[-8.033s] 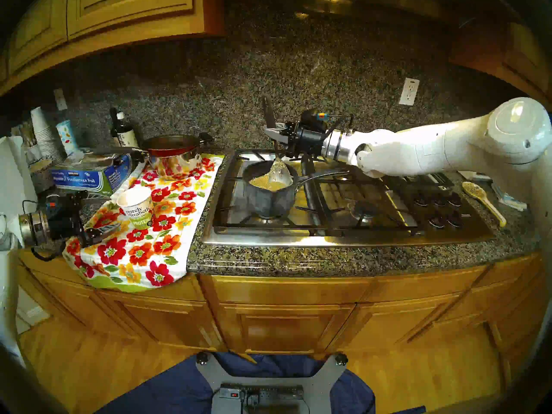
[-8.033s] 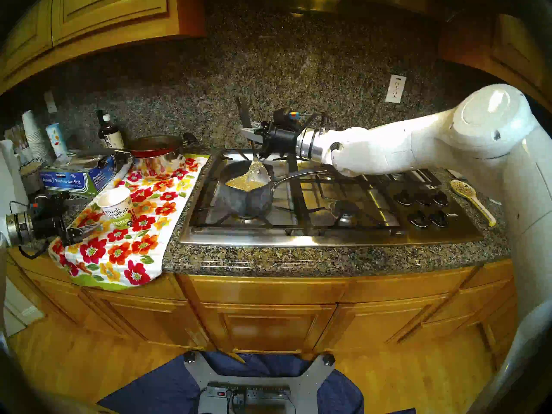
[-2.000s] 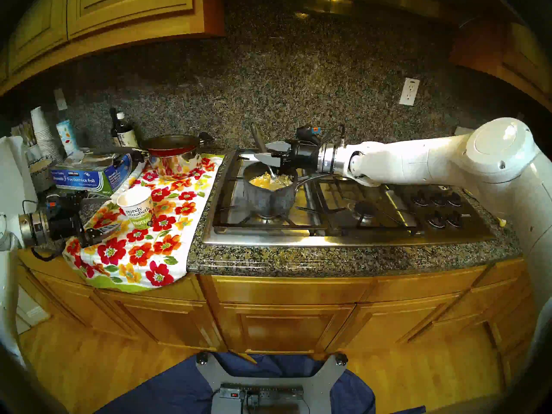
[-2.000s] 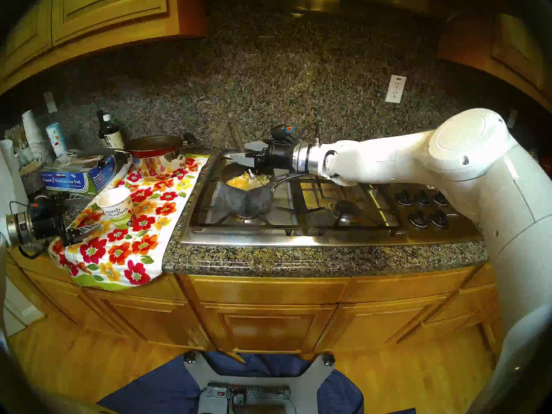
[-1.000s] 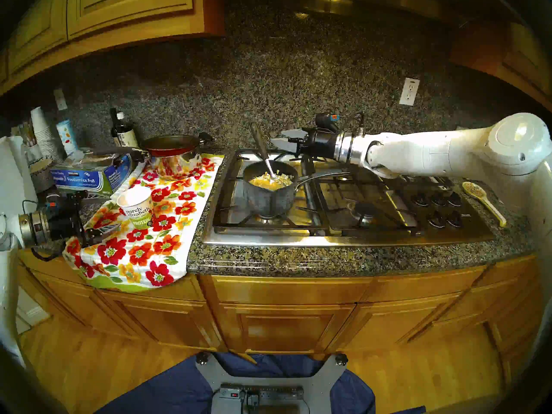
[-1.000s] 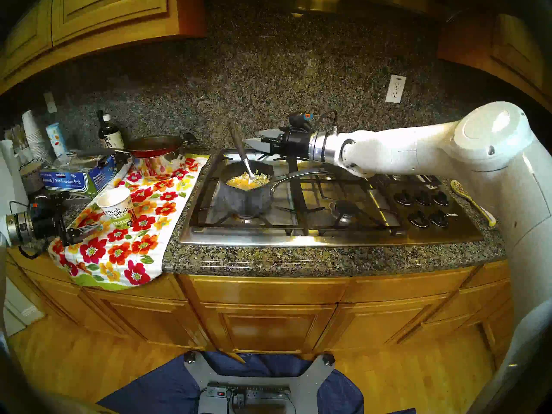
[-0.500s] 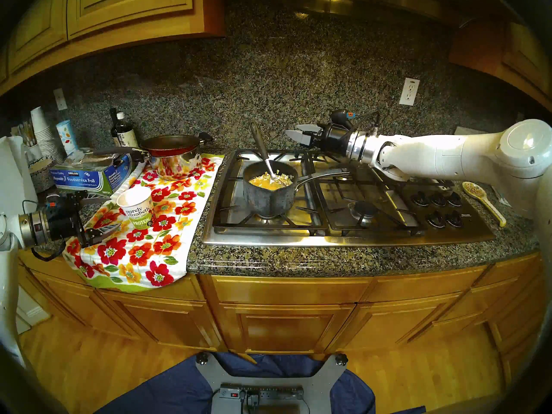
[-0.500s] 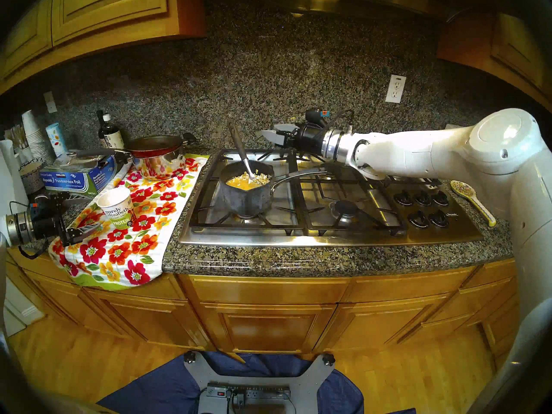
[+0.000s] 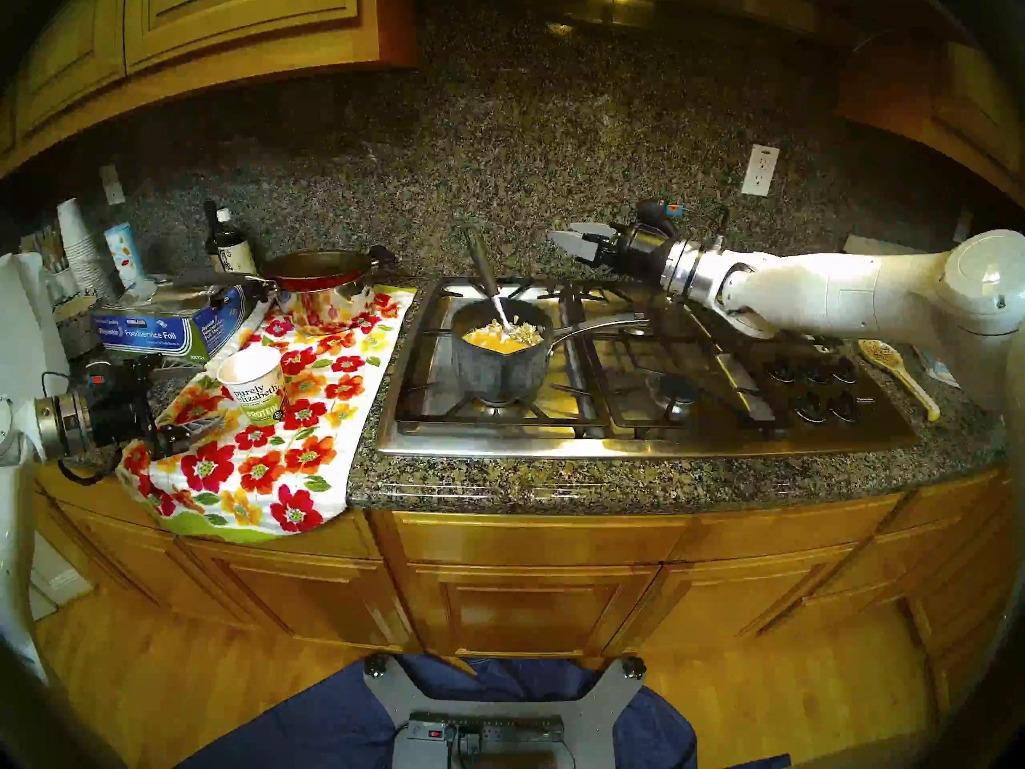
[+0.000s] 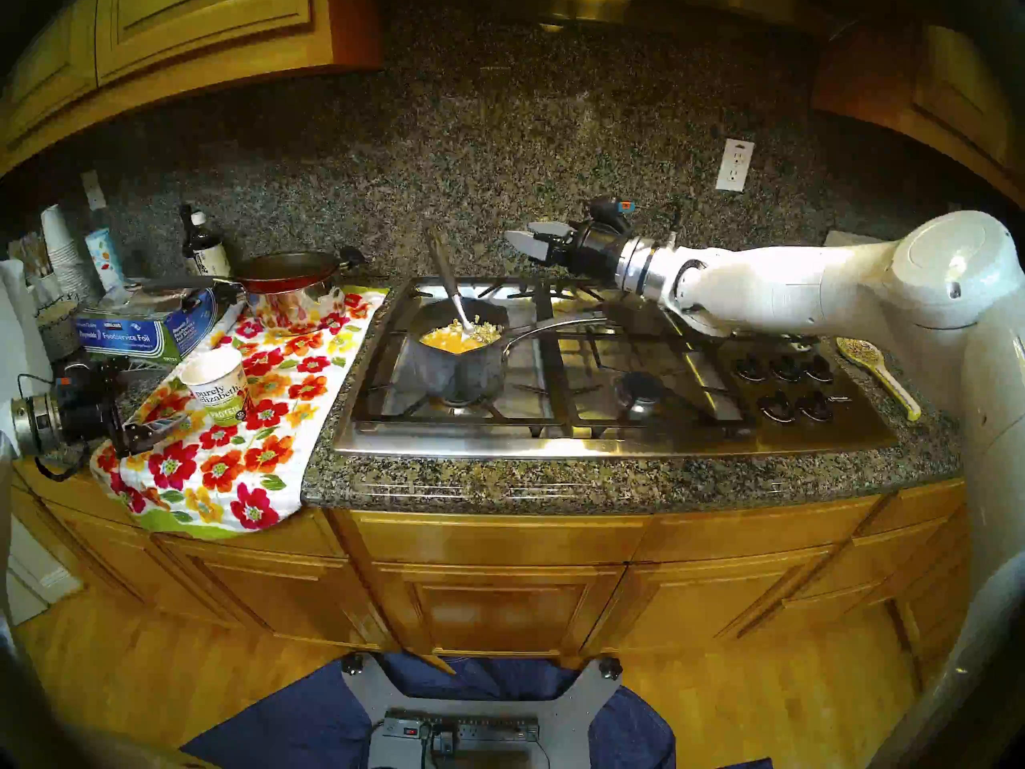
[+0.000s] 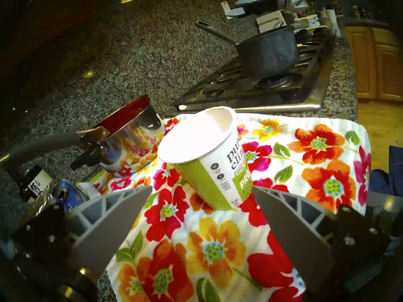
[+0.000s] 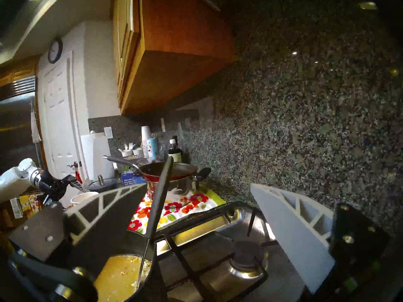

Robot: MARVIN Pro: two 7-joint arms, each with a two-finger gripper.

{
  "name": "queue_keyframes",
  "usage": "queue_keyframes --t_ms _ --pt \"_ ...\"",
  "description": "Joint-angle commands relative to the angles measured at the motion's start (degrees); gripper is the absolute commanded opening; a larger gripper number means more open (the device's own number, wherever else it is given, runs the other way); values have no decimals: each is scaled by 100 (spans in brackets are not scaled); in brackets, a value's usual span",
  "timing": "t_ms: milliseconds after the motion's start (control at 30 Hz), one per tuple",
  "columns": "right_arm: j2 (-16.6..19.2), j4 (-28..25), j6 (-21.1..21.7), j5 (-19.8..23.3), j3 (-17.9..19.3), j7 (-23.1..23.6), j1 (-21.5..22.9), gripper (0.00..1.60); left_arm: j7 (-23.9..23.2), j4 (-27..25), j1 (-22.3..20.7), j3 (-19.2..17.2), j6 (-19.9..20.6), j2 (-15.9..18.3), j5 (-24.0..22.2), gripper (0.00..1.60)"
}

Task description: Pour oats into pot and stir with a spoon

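Centrally, the pot [image 9: 502, 357] is sitting on the front-left burner of the stove [image 9: 638, 440], its long steel handle reaching toward the knobs. Oats [image 9: 521, 329] are floating in yellow liquid inside it. The spoon [image 9: 488, 279] is leaning unheld in the pot, bowl sunk in the mix, dark handle angling up toward the backsplash.

Right pincer [image 9: 566, 239] is hovering behind and right of the pot, well apart from the spoon, jaws spread and carrying nothing. Left pincer [image 9: 191, 425] is hanging left of the pot over the floral towel [image 9: 266, 462], jaws parted and empty, just beside the oat cup [image 9: 254, 382], which is standing upright on the towel.

Further left of the pot, a red pan [image 9: 321, 265] is resting on a shiny steel pot [image 9: 327, 302]; a foil box [image 9: 161, 329] is lying beyond them. Right of the pot, past the knobs, a yellow ceramic spoon [image 9: 898, 374] is lying on the surface [image 9: 610, 482].
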Motion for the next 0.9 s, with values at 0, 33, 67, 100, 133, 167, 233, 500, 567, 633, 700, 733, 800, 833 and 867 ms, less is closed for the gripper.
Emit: queue_keyframes --t_ms 0,33,67,100,133,167,233,500,567,633,700,733,800,833,867 --pt "216 -42 -55 99 167 62 340 160 4 -79 -99 -120 4 81 -75 160" --pt "241 -73 -61 97 167 79 360 160 4 -79 -99 -120 4 81 -75 160" --pt "256 -93 -64 96 166 87 372 160 3 -79 -99 -120 4 81 -75 160" --pt "279 -125 -72 92 162 98 388 160 3 -79 -99 -120 4 81 -75 160" --pt "302 -155 -81 89 159 106 405 160 3 -79 -99 -120 4 81 -75 160" --pt "328 -188 -87 88 158 110 424 160 3 -79 -99 -120 4 81 -75 160" --pt "376 -273 -115 75 136 77 481 160 4 -79 -99 -120 4 81 -75 160" --pt "347 -364 -242 19 18 -273 586 160 4 -79 -99 -119 4 81 -74 160" --pt "355 -410 -263 3 -3 -335 613 160 3 -79 -99 -120 4 81 -75 160" --pt "363 -451 -281 -9 -22 -386 638 160 3 -79 -99 -120 5 81 -75 160" --pt "368 -483 -295 -17 -39 -423 658 160 3 -80 -99 -121 5 81 -76 160" --pt "370 -498 -301 -20 -47 -440 667 160 3 -80 -99 -121 5 81 -76 160" --pt "376 -529 -314 -27 -64 -475 687 160 3 -80 -99 -121 5 81 -76 160" --pt "378 -539 -318 -29 -69 -486 694 160 3 -80 -99 -121 5 81 -76 160" --pt "379 -551 -323 -31 -76 -499 702 160 3 -80 -99 -121 5 81 -76 160"
